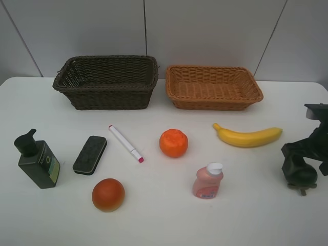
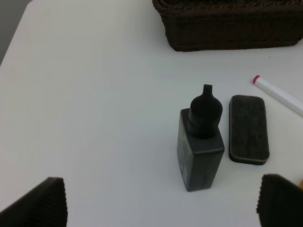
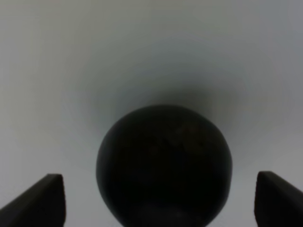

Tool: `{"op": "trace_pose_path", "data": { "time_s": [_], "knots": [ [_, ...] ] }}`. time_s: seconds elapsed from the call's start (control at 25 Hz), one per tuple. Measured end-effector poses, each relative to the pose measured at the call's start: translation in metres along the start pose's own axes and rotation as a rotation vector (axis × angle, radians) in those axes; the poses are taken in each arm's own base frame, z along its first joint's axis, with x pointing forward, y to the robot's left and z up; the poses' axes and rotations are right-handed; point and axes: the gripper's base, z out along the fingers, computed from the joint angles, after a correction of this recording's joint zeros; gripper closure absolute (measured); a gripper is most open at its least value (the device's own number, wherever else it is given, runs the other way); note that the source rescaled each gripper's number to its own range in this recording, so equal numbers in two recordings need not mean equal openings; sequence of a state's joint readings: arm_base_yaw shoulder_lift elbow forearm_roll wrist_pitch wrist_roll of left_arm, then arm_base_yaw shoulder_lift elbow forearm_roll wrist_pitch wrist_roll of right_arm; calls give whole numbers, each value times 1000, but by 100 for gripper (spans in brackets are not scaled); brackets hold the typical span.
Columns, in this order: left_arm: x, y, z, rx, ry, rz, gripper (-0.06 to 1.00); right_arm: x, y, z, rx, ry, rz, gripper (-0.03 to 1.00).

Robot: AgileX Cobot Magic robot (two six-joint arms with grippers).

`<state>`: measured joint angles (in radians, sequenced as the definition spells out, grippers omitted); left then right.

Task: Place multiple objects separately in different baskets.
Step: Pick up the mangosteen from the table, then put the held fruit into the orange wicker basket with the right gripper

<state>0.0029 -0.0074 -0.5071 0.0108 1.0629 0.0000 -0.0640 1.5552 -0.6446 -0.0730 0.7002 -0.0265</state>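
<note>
Wide-spread right pincer [image 3: 163, 201] around dark green fruit [image 3: 164, 156] (contact unclear)

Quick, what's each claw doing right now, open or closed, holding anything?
Left claw: open, holding nothing.
Right claw: open, one finger either side of the dark round fruit, not gripping it.

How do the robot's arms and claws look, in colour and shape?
Both claws are black. The left claw has two blunt fingers with fine ribbed pads; the right claw shows similar dark tips. The right arm is black and blocky. No cables or markings are visible.
</note>
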Motion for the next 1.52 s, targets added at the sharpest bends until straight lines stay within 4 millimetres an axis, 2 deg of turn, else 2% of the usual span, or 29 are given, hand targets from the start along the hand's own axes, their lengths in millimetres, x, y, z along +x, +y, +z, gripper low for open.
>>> {"op": "trace_pose_path", "data": {
  "time_s": [0.44, 0.64, 0.72, 0.8, 1.12, 1.28, 1.36, 1.52],
  "knots": [
    [0, 0, 0, 0, 0, 0, -6, 2, 4, 26, -29, 31, 26, -3],
    [0, 0, 0, 0, 0, 0, -6, 0, 4, 27, -31, 23, 29, -3],
    [0, 0, 0, 0, 0, 0, -6, 0, 4, 27, -31, 23, 29, 5],
    [0, 0, 0, 0, 0, 0, -6, 1, 4, 27, -31, 27, 39, 31],
    [0, 0, 0, 0, 0, 0, -6, 1, 4, 27, -32, 25, 77, 31],
    [0, 0, 0, 0, 0, 0, -6, -3, 5, 11, -45, -53, 106, 31],
    [0, 0, 0, 0, 0, 0, -6, -10, 3, -6, -43, -120, 107, 31],
    [0, 0, 0, 0, 0, 0, -6, -33, -1, -53, -39, -268, 111, 31]
  ]
}}
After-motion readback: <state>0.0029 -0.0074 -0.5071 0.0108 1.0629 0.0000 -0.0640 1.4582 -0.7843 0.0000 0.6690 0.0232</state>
